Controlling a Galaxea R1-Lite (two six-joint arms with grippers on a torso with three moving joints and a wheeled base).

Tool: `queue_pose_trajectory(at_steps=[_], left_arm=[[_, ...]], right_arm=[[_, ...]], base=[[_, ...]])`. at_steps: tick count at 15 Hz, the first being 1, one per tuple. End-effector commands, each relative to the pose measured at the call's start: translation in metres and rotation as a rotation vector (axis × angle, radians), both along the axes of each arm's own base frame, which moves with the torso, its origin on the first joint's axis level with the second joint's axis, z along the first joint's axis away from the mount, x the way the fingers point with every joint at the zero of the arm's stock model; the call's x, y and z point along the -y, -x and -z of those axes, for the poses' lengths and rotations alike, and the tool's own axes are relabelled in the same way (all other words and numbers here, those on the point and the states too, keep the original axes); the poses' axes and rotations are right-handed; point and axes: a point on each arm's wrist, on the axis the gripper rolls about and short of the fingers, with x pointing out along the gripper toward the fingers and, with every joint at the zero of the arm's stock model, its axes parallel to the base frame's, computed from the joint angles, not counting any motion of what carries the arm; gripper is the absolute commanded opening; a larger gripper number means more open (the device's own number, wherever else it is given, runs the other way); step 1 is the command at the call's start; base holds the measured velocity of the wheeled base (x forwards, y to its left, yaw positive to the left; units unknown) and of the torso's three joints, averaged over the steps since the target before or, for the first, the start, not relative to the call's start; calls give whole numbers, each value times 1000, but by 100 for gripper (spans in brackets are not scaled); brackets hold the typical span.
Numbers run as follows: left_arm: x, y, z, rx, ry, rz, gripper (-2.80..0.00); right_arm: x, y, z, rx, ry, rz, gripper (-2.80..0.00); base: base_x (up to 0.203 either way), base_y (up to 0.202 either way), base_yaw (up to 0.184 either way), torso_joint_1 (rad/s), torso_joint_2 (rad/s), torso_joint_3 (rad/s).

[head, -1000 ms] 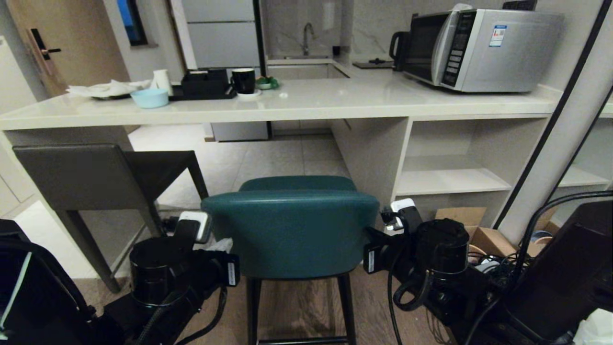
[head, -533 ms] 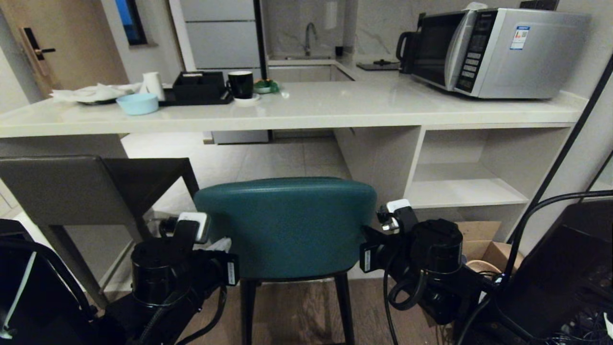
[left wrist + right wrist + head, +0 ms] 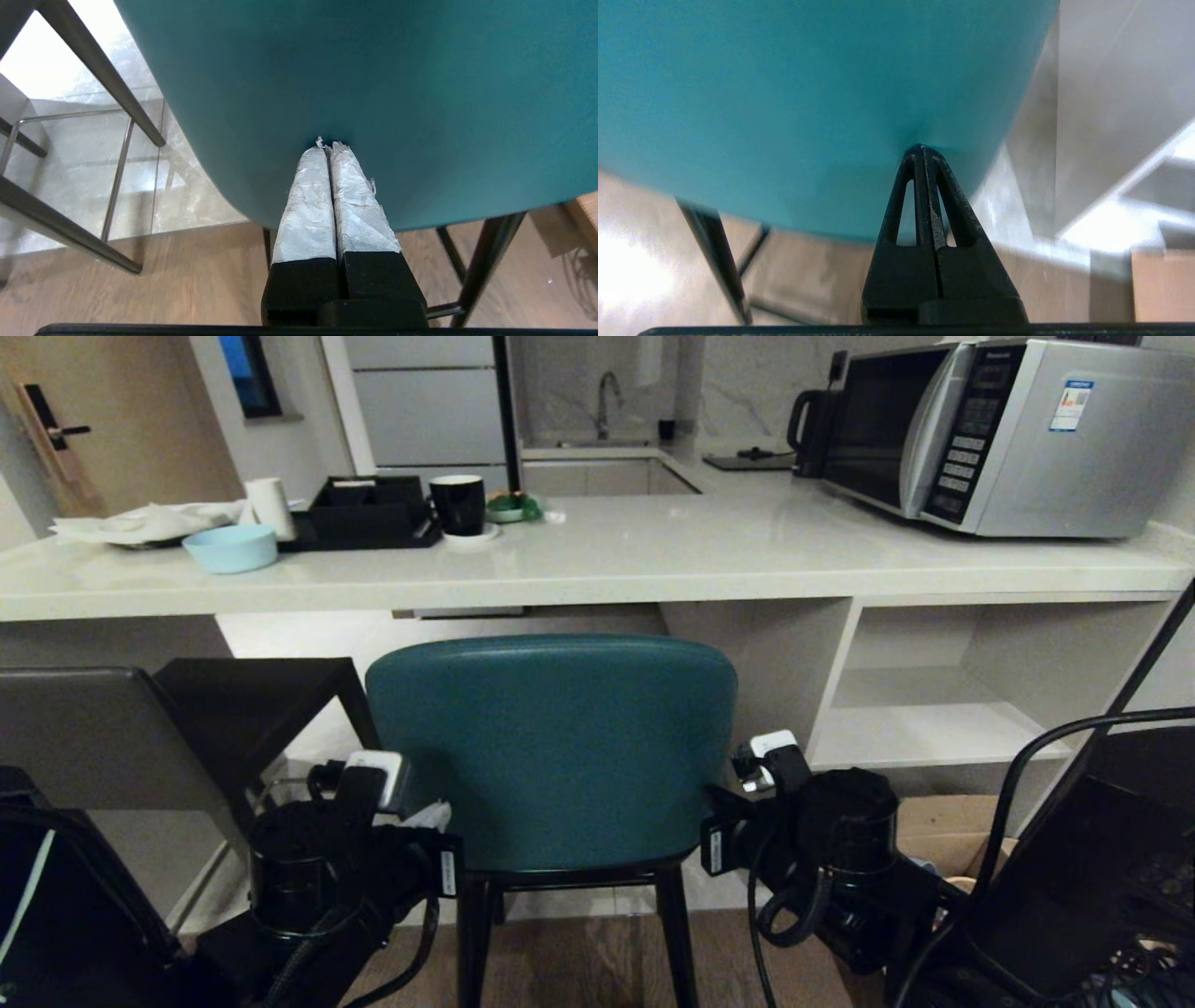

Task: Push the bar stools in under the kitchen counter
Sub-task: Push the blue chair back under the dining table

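Two bar stools: the teal stool [image 3: 551, 751] stands centre, back toward the robot, its top edge just below the kitchen counter [image 3: 653, 560] edge, and the dark grey stool [image 3: 103, 737] stands left of it, also at the counter's near side. Two grippers, both closed with fingers pressed together and holding nothing, tips touching the teal backrest: left gripper [image 3: 326, 145] near its lower left, right gripper [image 3: 920, 148] near its lower right. On the counter: one microwave [image 3: 999, 434], one black mug [image 3: 459, 504], one light blue bowl [image 3: 230, 548], one black tray [image 3: 366, 513].
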Motion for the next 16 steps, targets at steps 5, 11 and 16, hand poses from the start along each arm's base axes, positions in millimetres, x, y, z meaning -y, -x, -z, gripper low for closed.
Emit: queue_pose_trajectory(at_steps=[5,11,16], left_arm=[[-34,66,-30,82,53,26,-280],[-58,72,-30,87,43,-67,-280],[-103,37,-37,116,41,-298,-280]], right_arm=[[66,42,-17,-43,-30,8,-280],[76,20,-22,-4,-58,101,-280],[67,-15,-11,8,-58,130,-280]], base=[[0,0,0,0,0,0],[0,0,0,0,0,0],[0,0,0,0,0,0]])
